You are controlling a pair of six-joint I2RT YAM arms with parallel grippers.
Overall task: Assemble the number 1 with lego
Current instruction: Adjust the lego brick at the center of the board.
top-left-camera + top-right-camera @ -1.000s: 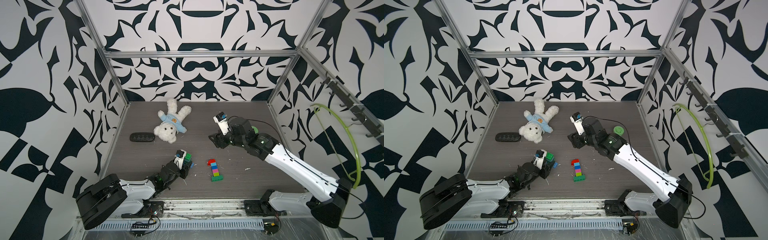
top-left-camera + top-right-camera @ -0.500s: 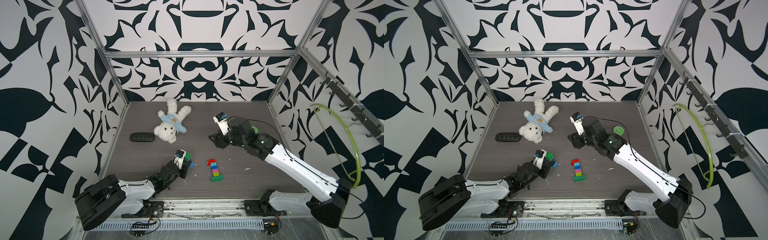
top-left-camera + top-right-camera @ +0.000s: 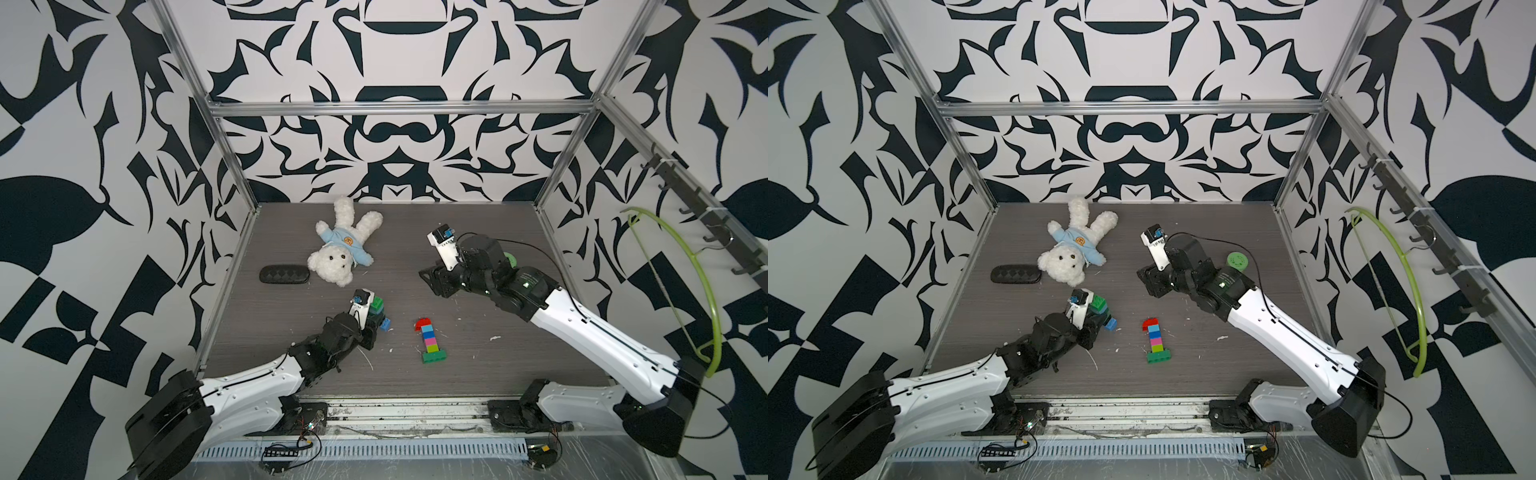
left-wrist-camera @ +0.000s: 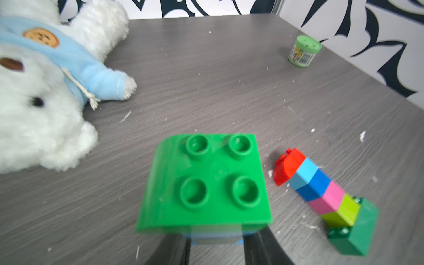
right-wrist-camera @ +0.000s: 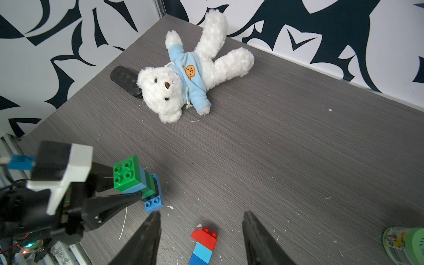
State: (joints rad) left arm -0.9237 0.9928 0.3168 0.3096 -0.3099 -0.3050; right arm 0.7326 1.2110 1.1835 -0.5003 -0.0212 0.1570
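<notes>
A grey wood-grain tabletop [image 3: 498, 365], flecked with white crumbs, sits inside walls [image 3: 395, 50] of bold black-and-white pattern. The left arm [image 3: 249, 382] lies low from the near left, its left gripper [image 3: 373, 321] clamped on a glossy studded stack of green and blue bricks [image 5: 128, 176] left of centre. The right arm [image 3: 602, 332] reaches toward the far middle. Its right gripper [image 5: 202, 215] hangs empty, jaws apart. The lego 1 [image 3: 429, 338] lies flat near centre, with a red curved cap and a green base.
</notes>
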